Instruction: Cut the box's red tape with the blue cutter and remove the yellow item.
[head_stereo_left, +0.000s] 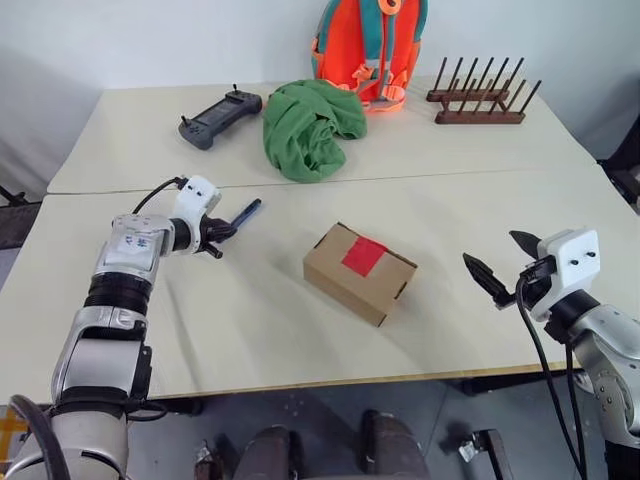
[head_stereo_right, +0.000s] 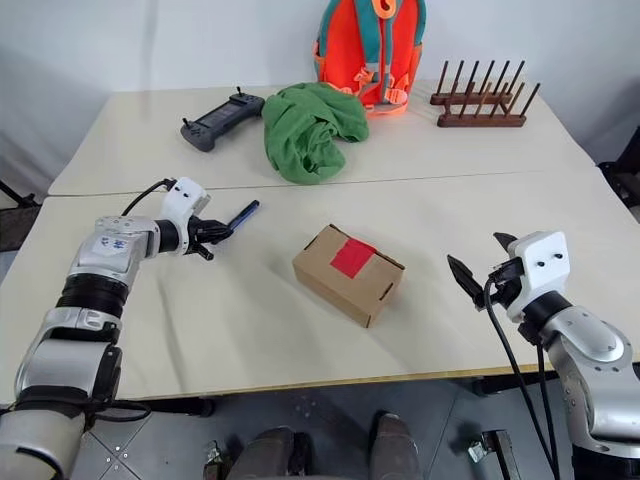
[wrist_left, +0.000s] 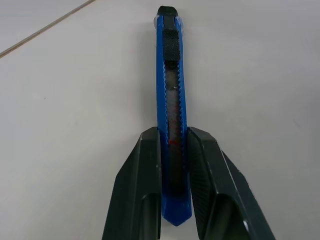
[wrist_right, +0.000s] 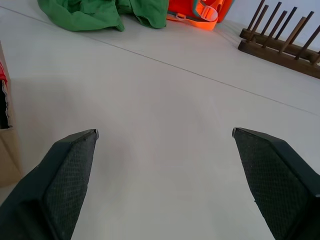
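Two ribbed black fingers (wrist_left: 210, 185) clamped on the slim blue cutter (wrist_left: 171, 115), apparently lifted; right gripper (head_stereo_left: 505, 260) wide.

No words or nos. to read anywhere. Small label on left arm (head_stereo_left: 135, 243), left of frame, too tiny to read. Red tape (head_stereo_left: 363, 256) on box (head_stereo_left: 358, 272), mid frame: plain, no print.
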